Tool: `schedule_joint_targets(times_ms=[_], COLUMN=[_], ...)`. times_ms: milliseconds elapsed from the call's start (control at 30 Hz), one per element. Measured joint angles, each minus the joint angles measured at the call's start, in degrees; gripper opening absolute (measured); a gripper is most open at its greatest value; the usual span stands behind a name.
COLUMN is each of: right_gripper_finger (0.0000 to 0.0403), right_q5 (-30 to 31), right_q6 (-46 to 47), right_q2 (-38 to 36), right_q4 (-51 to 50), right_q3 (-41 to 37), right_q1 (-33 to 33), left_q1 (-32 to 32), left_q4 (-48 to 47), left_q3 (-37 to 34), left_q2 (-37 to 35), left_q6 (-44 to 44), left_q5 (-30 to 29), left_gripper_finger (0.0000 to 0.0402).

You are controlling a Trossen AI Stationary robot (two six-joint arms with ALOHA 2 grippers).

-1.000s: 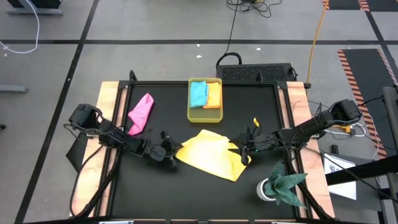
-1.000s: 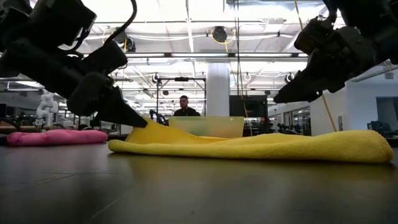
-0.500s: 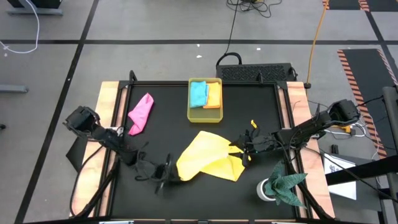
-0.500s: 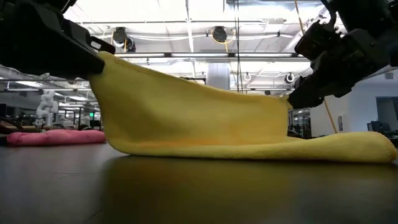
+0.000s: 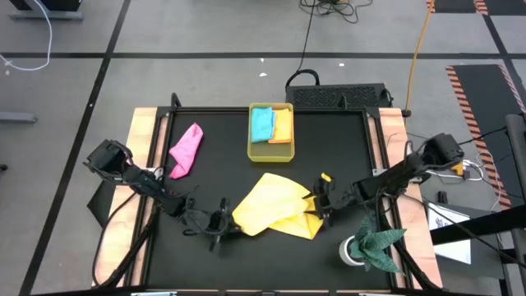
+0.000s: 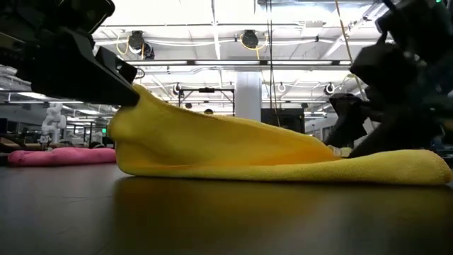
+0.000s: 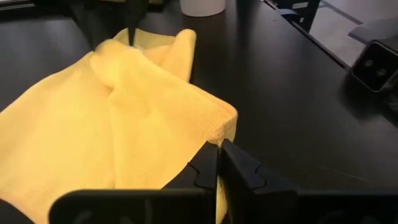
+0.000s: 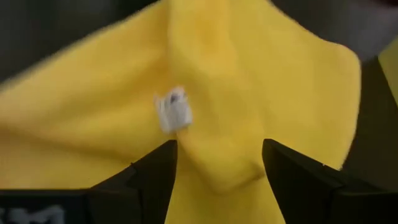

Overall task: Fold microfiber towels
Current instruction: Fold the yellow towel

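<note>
Left gripper (image 7: 217,146) pinched shut on a corner of the yellow towel (image 5: 271,212), lifting it off the table (image 5: 214,173); right gripper (image 8: 217,155) spread open, towel's far edge just ahead between its fingers. Risk: corner slipping free mid-fold, or loose edge dragging along and bunching

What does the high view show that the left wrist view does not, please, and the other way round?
Only the high view shows the pink towel lying near the table's left edge, the yellow tray holding the light blue towel and orange towel, and the right gripper open at the yellow towel's right edge.

Only the left wrist view shows the left gripper shut, pinching a corner of the towel, its edge caught between the dark fingertips.

Both show the yellow towel partly folded over itself on the black table.
</note>
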Motion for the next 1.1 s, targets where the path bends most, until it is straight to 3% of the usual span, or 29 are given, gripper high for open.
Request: schedule_joint_targets(times_ms=[233,367,533,800,1000,1100], right_gripper_finger=[0.0209,0.0197,0.015,0.0013,0.0013,0.0004], right_q5=[11.65,14.63,14.42,8.78,6.4,3.1], right_q6=[-14.4,-19.68,-20.46,-15.69,-11.29,-8.14], right_q2=[2.51,2.52,2.52,2.03,-2.98,-7.65], right_q4=[-0.6,0.56,2.18,7.91,18.12,21.74], right_q3=[0.0,0.0,0.0,0.0,0.67,2.9], right_q1=[4.21,5.34,5.28,6.01,9.35,10.59], left_q1=[-0.04,-0.02,-0.03,-0.92,-6.02,-8.88], left_q4=[-0.21,-0.22,-0.2,-0.24,-1.26,3.15], left_q3=[0.0,0.0,0.0,-0.01,-0.07,-0.04], left_q2=[0.0,0.0,0.0,-0.12,-6.46,-12.21], left_q6=[-0.96,-1.22,-1.17,-1.03,2.05,2.92], left_q5=[-0.02,-0.02,-0.02,-5.16,-13.41,-17.6], left_gripper_finger=[0.0005,0.0019,0.0014,0.0014,0.0006,0.0014])
